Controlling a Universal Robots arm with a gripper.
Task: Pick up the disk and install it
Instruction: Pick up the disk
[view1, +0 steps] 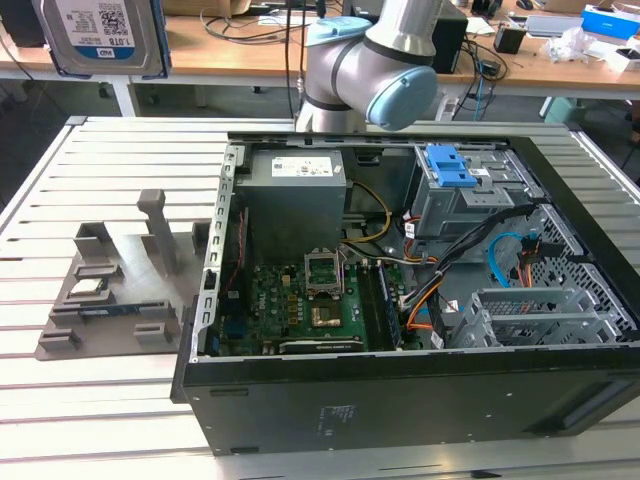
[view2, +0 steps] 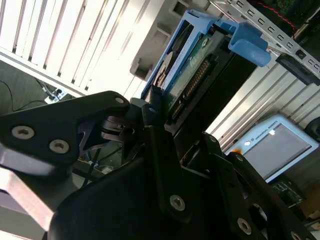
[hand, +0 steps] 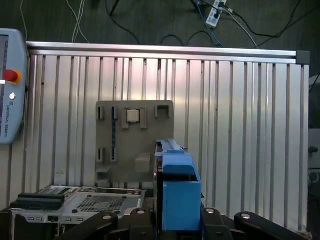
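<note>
Well below the jaws, one ribbed aluminium table is carrying one open black computer case, which the exterior view is showing, and one grey moulded fixture. The black jaws of the gripper are clamping the one disk, silver in a blue plastic frame; the second wrist view is revealing its connector edge.

Exterior elevated, 2 wrist views (sharing disk)

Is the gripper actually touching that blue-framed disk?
Touching. In the second wrist view the gripper clamps the disk from both sides, with no gap showing.
</note>
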